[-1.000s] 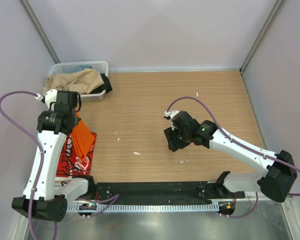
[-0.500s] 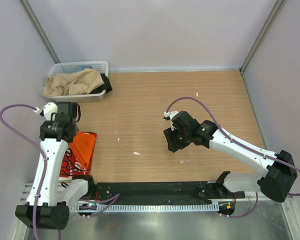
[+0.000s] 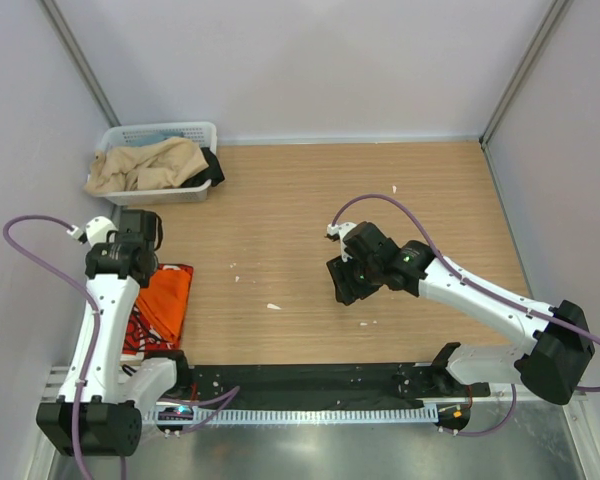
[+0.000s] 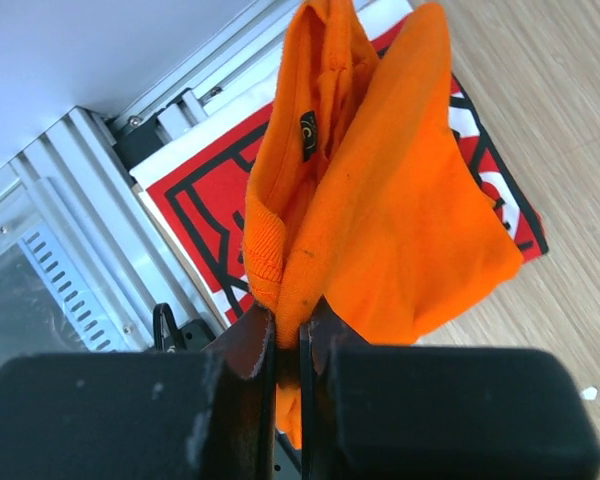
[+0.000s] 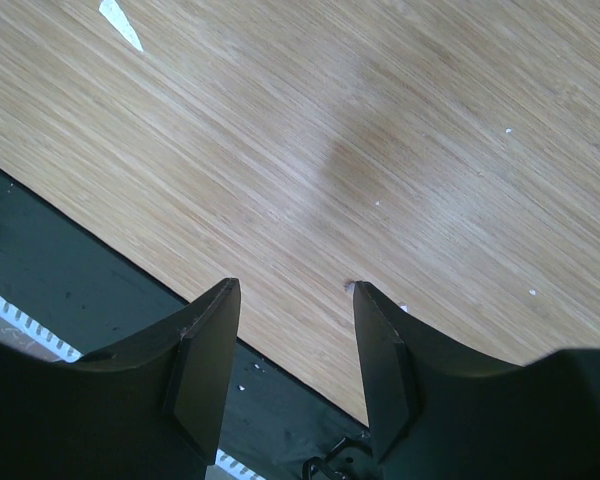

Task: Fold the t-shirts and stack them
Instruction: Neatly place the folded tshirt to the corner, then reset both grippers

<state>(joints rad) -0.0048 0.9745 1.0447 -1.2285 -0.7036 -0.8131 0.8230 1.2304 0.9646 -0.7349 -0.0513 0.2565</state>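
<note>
My left gripper is shut on a bunched edge of the orange t-shirt, which hangs from it over the red t-shirt with white and black markings. In the top view the left gripper is at the table's left edge, the orange t-shirt drapes below it, and the red t-shirt lies flat under it. My right gripper hovers open and empty over bare wood in mid-table, also seen in the right wrist view.
A white slatted basket with beige and dark cloth stands at the back left corner. A black strip and metal rail run along the table's near edge. Small white scraps lie on the wood.
My left gripper has pulled back toward the near left, dragging the orange t-shirt with it, so the shirt is lower and more spread out. The right arm has not moved.
</note>
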